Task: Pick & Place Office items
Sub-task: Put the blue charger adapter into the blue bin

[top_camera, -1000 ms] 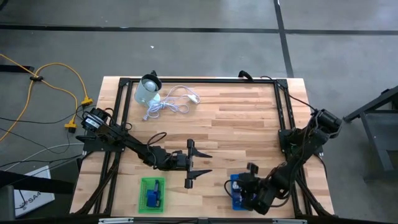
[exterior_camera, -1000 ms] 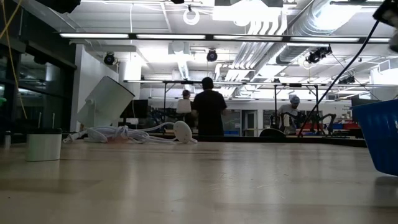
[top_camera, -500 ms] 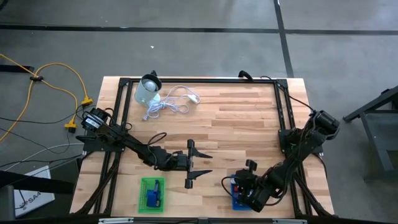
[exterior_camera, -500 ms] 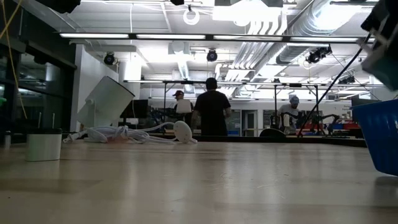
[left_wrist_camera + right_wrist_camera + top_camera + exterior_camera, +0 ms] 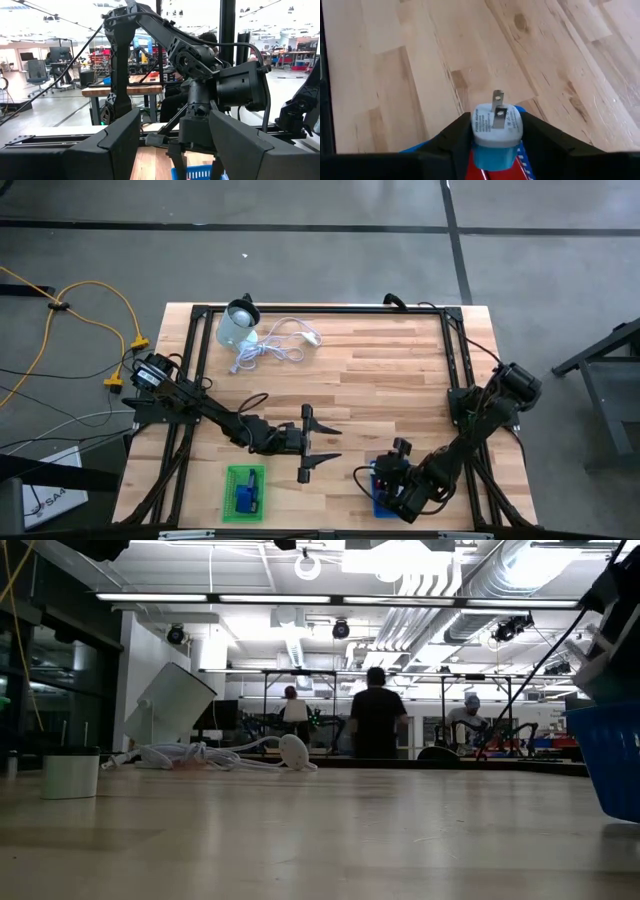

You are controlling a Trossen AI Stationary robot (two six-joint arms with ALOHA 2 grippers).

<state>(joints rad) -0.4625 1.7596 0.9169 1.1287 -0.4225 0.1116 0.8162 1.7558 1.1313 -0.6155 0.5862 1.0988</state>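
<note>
While the left tool waits wide over the counter, the right tool holds a white plug above the blue bin.

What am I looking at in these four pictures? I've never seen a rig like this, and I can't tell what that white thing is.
Two dark robot arms work at a wooden table. One picture looks straight down, one looks level across the tabletop into a workshop, and two come from cameras on the arms' wrists. The left claw waits open at mid-table. The right claw hangs over a blue bin with a white plug adapter between its fingers; whether they grip it or are letting go is unclear. A green bin, a coiled white cable and a pale round container also sit on the table.
</note>
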